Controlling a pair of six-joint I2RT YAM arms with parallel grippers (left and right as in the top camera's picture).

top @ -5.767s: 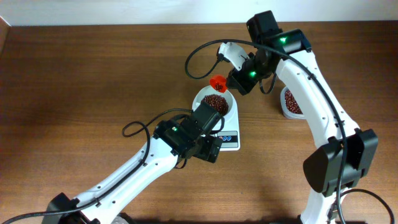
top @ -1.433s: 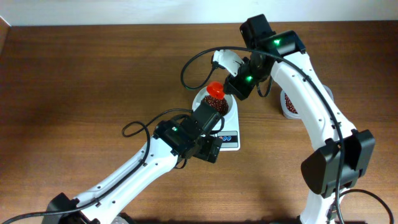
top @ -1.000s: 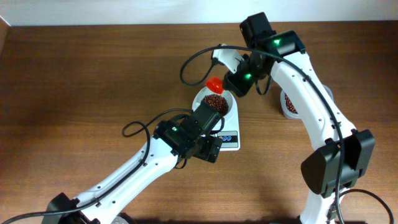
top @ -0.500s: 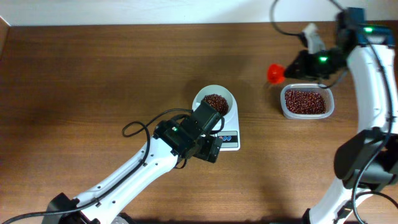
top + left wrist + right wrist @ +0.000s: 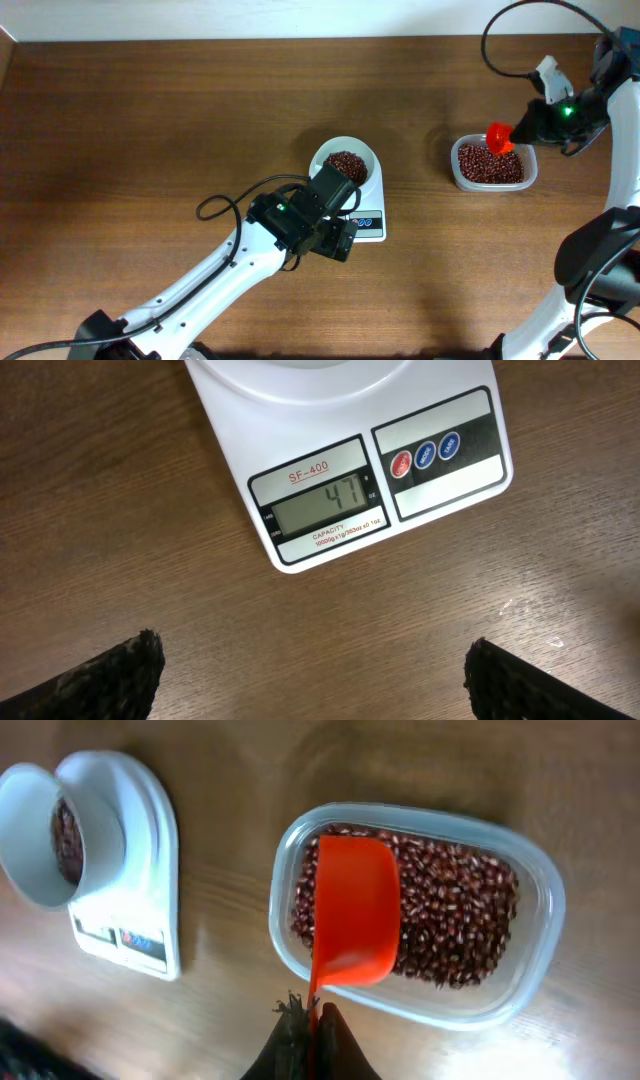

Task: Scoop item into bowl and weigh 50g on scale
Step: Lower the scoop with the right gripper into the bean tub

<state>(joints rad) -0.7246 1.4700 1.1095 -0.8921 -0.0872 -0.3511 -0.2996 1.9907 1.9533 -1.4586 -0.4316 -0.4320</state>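
Note:
The white bowl (image 5: 345, 157) holds a heap of dark red-brown beans (image 5: 346, 165) and stands on the white scale (image 5: 368, 222). The scale's display (image 5: 318, 511) reads 47 in the left wrist view. My left gripper (image 5: 310, 680) is open and empty, hovering over bare table just in front of the scale. My right gripper (image 5: 312, 1025) is shut on the handle of an orange scoop (image 5: 355, 910), also visible in the overhead view (image 5: 499, 137), held empty over the clear container (image 5: 540, 935) of beans (image 5: 450, 920). The bowl (image 5: 28, 870) also shows in the right wrist view.
The clear plastic container (image 5: 455, 175) stands to the right of the scale. The scale has red and blue buttons (image 5: 425, 455). The left arm's black cable (image 5: 215, 205) loops over the table left of the scale. The table's far edge meets a white wall.
My right arm swung from above the bowl to the right and carried the orange scoop over the clear container. The left arm has not moved.

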